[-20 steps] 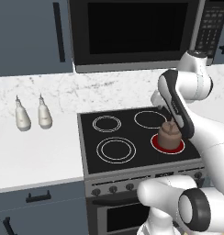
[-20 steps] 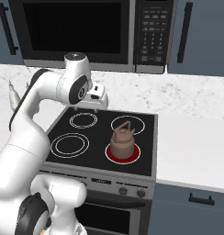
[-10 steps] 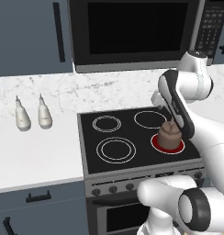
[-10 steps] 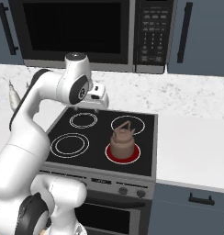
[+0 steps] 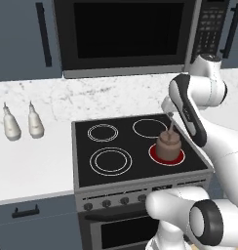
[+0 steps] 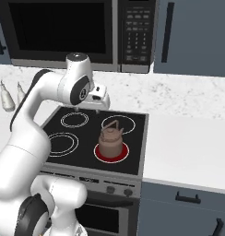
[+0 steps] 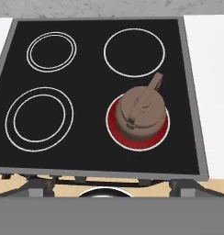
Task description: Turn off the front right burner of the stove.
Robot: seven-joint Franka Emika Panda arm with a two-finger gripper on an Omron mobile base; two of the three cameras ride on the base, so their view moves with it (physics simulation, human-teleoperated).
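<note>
The gripper (image 6: 99, 103) hangs with its jaws spread, empty; below it a kettle (image 7: 142, 110) sits on the glowing burner (image 7: 163, 130).

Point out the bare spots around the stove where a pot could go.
Free: the counter right of the stove, and the counter between the stove and the two bottles. On the glass, three unlit rings are bare. Crowded: the glowing burner, with the kettle on it.
</note>
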